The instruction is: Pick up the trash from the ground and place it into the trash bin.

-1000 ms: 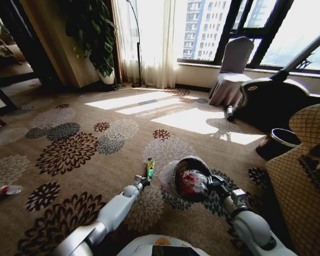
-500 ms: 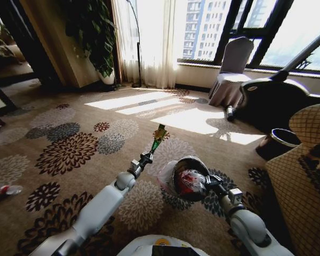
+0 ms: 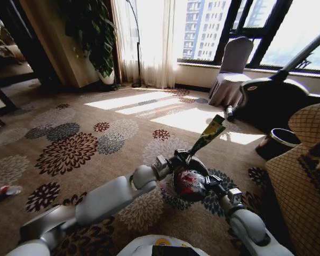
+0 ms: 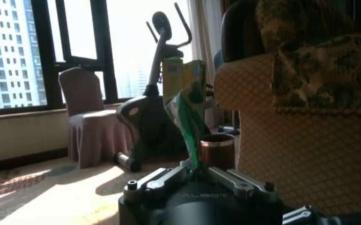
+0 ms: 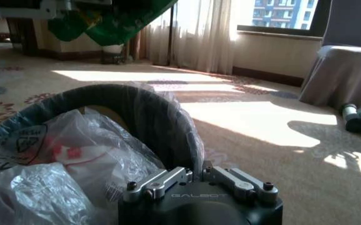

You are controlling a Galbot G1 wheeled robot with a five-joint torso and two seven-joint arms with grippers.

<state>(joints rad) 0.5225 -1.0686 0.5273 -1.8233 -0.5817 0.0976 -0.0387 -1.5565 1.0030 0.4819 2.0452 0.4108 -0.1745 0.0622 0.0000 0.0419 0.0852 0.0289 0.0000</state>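
The left gripper [image 3: 182,158] pinches a green wrapper [image 3: 207,134] above the trash bin [image 3: 173,176]. The right gripper [image 3: 209,183] clamps the bin's rim. A brown bin [image 3: 281,140] stands beside the armchair [image 3: 304,176].

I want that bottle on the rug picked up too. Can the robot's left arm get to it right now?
Probably not. The left end effector is shut on the green wrapper, up over the trash bin. The bottle lies far off on the carpet, though nothing blocks the way there.

Green-yellow wrapper [image 3: 207,134], black bin [image 3: 188,178] with whitish liner, red-white packet [image 3: 190,183] inside, brown floral carpet [image 3: 69,152]
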